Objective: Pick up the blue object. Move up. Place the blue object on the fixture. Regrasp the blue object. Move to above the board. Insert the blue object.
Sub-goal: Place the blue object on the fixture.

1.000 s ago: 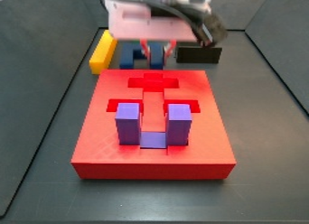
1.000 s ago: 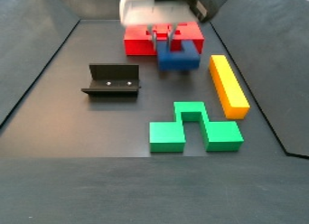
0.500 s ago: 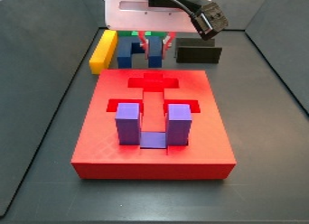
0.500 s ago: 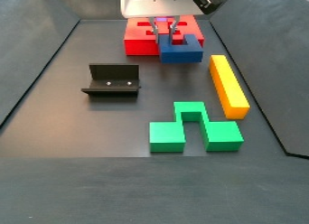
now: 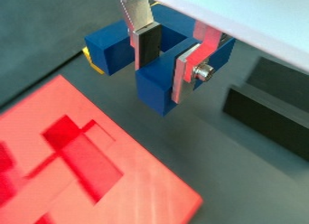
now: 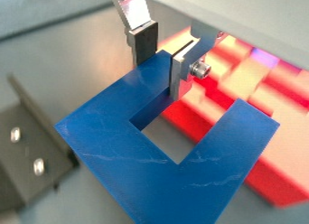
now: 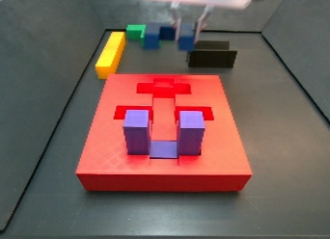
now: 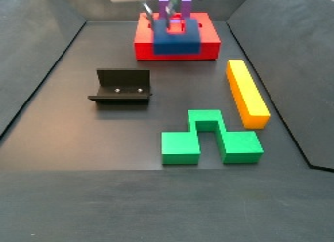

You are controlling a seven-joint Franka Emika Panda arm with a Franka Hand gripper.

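My gripper (image 5: 167, 56) is shut on one prong of the dark-blue U-shaped blue object (image 5: 154, 88), which hangs clear of the floor. In a wrist view the blue object (image 6: 169, 164) fills the foreground below the gripper (image 6: 167, 51). In a side view it (image 7: 188, 36) hangs at the back, beside the black fixture (image 7: 213, 56) and beyond the red board (image 7: 161, 98). From the opposite side the blue object (image 8: 174, 27) shows in front of the board (image 8: 177, 49), under the gripper (image 8: 174, 14). The fixture (image 8: 120, 87) stands alone on the floor.
A purple U-shaped block (image 7: 137, 127) stands in the board's near recess. A yellow bar (image 7: 111, 52) lies behind the board's corner, and a green notched block (image 8: 206, 137) lies beyond it. Dark walls ring the floor.
The gripper has risen with the blue object, which has left the floor and now hangs higher in both side views.
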